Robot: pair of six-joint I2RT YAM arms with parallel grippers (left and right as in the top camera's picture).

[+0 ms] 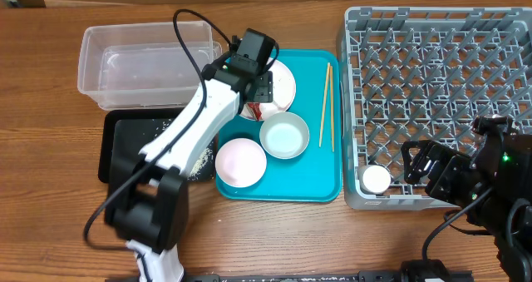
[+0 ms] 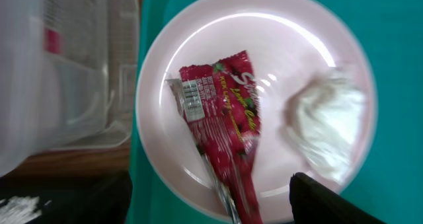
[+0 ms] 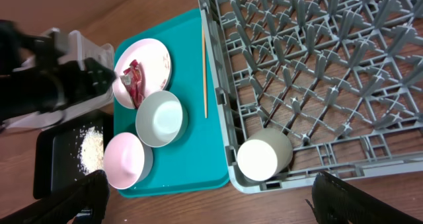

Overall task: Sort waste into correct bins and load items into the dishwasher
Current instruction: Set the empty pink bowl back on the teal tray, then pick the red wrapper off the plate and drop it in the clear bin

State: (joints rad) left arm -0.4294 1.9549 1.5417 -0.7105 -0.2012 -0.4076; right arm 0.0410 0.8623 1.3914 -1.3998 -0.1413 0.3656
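Observation:
My left gripper (image 1: 259,86) is open above a round white plate (image 2: 198,52) on the teal tray. The crumpled red snack wrapper (image 2: 221,125) lies on the plate between the fingers (image 2: 205,211), with the white tissue (image 2: 328,128) beside it. My right gripper (image 3: 208,201) is open and empty near the grey dish rack's (image 1: 440,91) front corner. The small white cup (image 1: 375,179) stands in that corner. Rice (image 1: 198,159) lies in the black tray (image 1: 116,145). The clear tub (image 1: 145,61) stands behind it.
The teal tray (image 1: 316,165) also holds a pinkish bowl (image 1: 240,161), an upright white bowl (image 1: 284,136) and chopsticks (image 1: 327,107) along its right side. The left arm reaches across the black tray. The rack fills the right side.

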